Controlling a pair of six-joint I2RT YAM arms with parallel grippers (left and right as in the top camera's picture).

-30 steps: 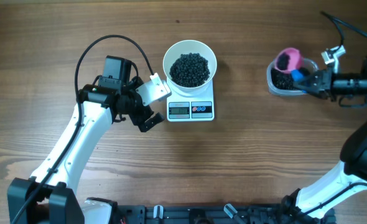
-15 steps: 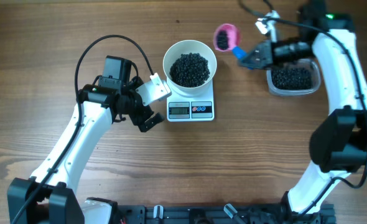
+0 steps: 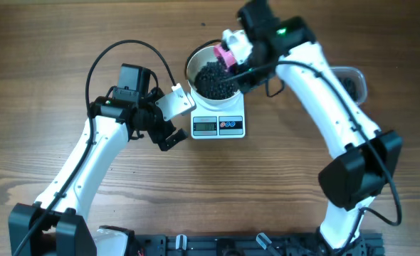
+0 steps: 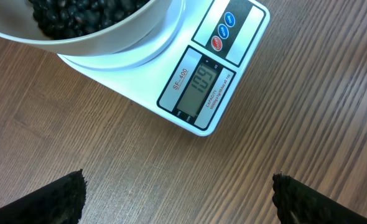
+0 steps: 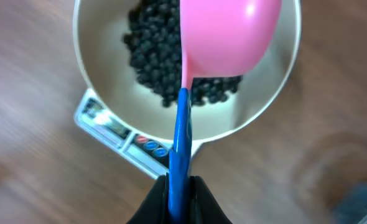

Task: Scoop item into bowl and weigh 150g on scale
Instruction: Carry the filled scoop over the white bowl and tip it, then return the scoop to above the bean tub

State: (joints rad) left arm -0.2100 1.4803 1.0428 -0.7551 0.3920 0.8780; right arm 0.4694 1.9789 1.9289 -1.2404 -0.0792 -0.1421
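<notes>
The right gripper (image 5: pixel 180 183) is seen clamped on the blue handle of a pink scoop (image 5: pixel 227 34). The scoop head is held over the far side of the bowl (image 5: pixel 258 106), within its rim, with its back turned toward the wrist camera, so whether it is loaded cannot be told. A second ago the scoop was down in the clear tub (image 3: pixel 357 80) at the right of the table (image 3: pixel 302 213); half a second ago it was being carried across, and now the bowl has been reached. Another portion is judged to be at the point of tipping out.

The beans (image 3: pixel 213 80) are heaped in the bowl, which is seated on the scale (image 3: pixel 218 126). In the left wrist view the display of the scale is lit, and its digits, seen at a slant, appear to read under the target; more is probably wanted, and an overshoot could follow from a full scoop.

The left gripper (image 4: pixel 180 199) is spread wide and empty, parked just beside the scale's front, unmoved over the last second.
</notes>
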